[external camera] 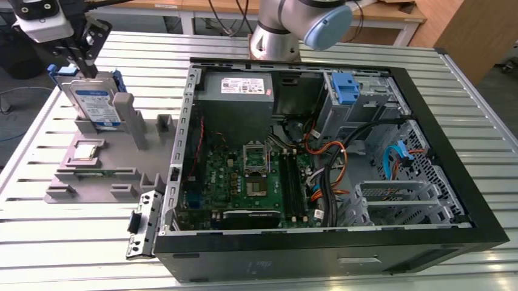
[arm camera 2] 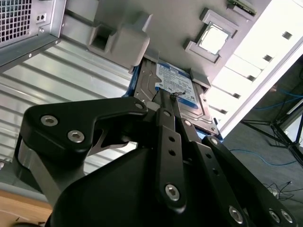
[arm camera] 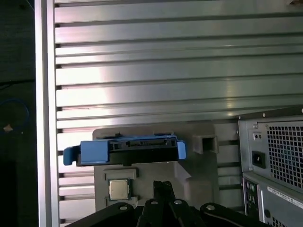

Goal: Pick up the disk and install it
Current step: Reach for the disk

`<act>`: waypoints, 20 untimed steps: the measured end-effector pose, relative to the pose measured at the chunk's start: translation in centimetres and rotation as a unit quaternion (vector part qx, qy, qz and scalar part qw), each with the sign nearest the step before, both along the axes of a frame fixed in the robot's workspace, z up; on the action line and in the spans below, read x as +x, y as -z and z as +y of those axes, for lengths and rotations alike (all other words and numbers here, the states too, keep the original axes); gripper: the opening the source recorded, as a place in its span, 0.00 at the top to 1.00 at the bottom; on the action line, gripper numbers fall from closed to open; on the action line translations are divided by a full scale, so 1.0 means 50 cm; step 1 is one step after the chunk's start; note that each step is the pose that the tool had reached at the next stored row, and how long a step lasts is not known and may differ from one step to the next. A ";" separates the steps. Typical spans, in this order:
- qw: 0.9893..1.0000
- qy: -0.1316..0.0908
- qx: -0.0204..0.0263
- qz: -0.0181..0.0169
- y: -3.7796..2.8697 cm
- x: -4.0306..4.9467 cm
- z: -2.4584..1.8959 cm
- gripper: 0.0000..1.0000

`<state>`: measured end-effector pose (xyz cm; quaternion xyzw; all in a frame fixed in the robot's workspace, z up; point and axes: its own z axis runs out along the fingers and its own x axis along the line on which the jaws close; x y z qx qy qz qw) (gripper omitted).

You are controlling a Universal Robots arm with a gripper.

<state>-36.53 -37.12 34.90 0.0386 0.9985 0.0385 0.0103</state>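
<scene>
The disk [external camera: 93,100] stands upright on edge in a slot of the grey fixture [external camera: 113,173] on the exterior view's left. It is a silver drive with a white and blue label, framed by a blue carrier. My gripper [external camera: 81,60] hangs just above its top edge, fingers drawn together and shut with nothing between them. In the second wrist view the gripper [arm camera 2: 165,97] points down at the disk [arm camera 2: 177,85]. The first wrist view shows the disk's [arm camera: 128,149] blue-framed connector edge, with the gripper [arm camera: 162,185] a little apart from it.
An open computer case [external camera: 453,151] lies on the slatted metal table [external camera: 48,236], holding a motherboard, cables, a grey power supply [external camera: 242,88] and a drive bay with a blue latch [external camera: 346,91]. A processor chip [external camera: 85,151] rests on the fixture. The arm's base [external camera: 275,36] stands behind the case.
</scene>
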 end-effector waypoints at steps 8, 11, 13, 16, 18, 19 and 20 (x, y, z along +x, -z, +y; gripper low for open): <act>1.000 0.000 0.000 0.000 0.011 -0.014 0.0299 0.90; 1.000 0.000 0.000 0.000 0.015 -0.018 0.0365 0.90; 1.000 0.000 0.000 0.000 0.017 -0.021 0.0387 0.90; 1.000 0.000 0.000 0.000 0.020 -0.027 0.0400 0.90; 1.000 0.000 0.000 0.000 0.022 -0.032 0.0407 0.90; 1.000 0.000 0.000 0.000 0.024 -0.034 0.0411 0.90; 1.000 0.000 0.000 0.000 0.026 -0.036 0.0415 0.90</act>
